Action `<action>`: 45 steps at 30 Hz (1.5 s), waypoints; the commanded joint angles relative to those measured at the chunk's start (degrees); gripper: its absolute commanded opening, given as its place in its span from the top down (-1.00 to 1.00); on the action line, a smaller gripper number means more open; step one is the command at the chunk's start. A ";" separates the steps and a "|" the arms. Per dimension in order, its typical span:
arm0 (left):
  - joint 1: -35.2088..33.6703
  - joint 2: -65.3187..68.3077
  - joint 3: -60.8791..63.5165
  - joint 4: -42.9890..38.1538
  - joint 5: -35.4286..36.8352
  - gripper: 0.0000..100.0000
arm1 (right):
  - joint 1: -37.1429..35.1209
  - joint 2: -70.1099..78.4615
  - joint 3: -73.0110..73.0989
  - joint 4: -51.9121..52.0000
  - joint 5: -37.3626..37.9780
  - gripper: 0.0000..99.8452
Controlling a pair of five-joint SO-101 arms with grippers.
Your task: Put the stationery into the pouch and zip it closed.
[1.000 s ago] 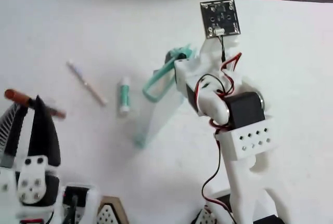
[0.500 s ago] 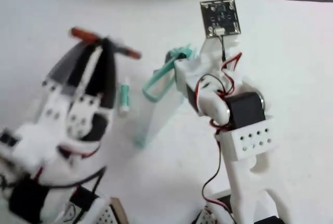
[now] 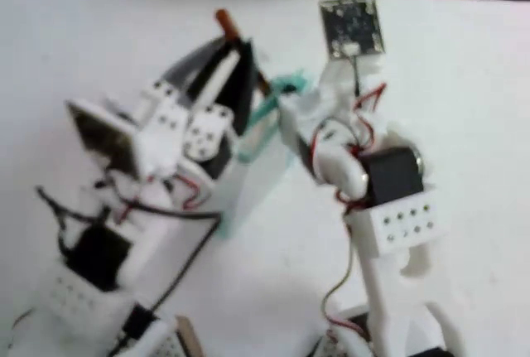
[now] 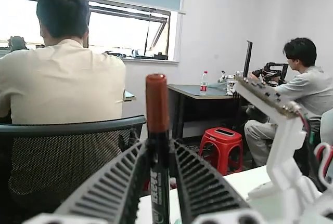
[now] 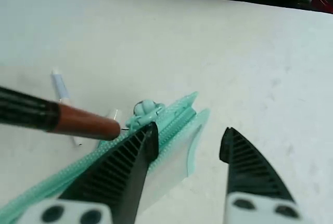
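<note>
The mint-green pouch (image 5: 177,115) lies on the white counter (image 3: 99,34) with its mouth unzipped. The right hand (image 5: 190,130) is at that mouth, fingers apart, one of them against the pouch's lip. A second ago the left hand (image 3: 234,57) sat well away from the pouch at the counter's near edge. It has since swung across and now hangs just beside the pouch, clamped on a brown-capped pen (image 4: 157,104) whose end reaches the zip pull (image 5: 145,109). The first item looks ready to go in. A slim white pen (image 5: 61,86) waits near the pouch, and zipping is still ahead.
</note>
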 commanded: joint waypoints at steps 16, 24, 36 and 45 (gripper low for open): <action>0.31 -9.98 0.26 1.76 -4.48 0.95 | -0.75 1.54 3.69 0.31 0.79 0.60; 5.93 -11.03 -12.13 22.77 -3.16 0.95 | -0.84 1.10 6.68 -2.95 0.79 0.60; 3.38 -11.30 -0.18 16.79 -5.27 0.95 | -0.84 1.10 6.77 -2.77 0.79 0.60; 1.89 -11.38 -1.05 23.74 0.44 0.58 | -0.84 1.10 6.77 -2.86 0.79 0.60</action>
